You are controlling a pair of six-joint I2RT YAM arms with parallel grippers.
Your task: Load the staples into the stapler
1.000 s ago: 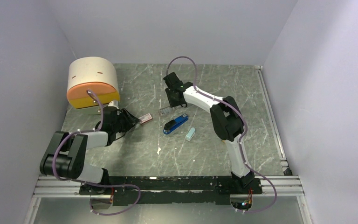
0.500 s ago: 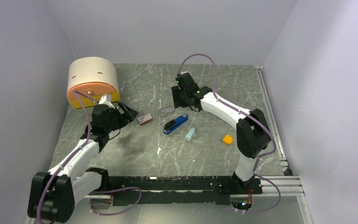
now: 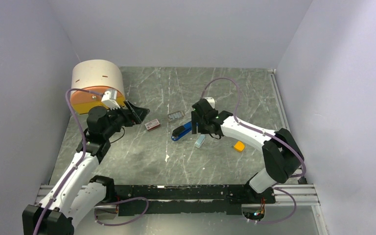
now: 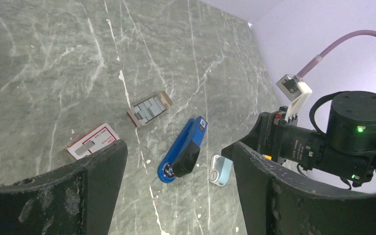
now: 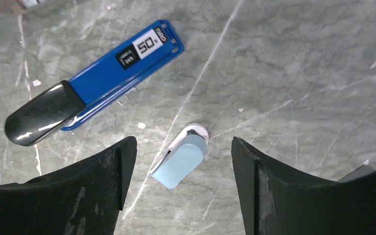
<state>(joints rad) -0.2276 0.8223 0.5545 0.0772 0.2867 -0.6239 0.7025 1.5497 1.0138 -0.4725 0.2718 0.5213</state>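
The right tool [image 5: 181, 147] hangs over the marbled grey counter [image 5: 298, 73] with its scuffed black fingers spread wide, holding nothing. Between its tips lies a short pale-blue piece [image 5: 181, 159] with a rounded white end. The stapler [image 5: 103, 83], slim glossy blue with a smooth black top arm, lies flat just beyond one finger. The left tool [image 4: 178, 147] is likewise parted and empty. Ahead of it lie the staples [image 4: 149, 108], a ribbed grey rectangle, with a flat red-and-white box [image 4: 90, 145] nearer one finger.
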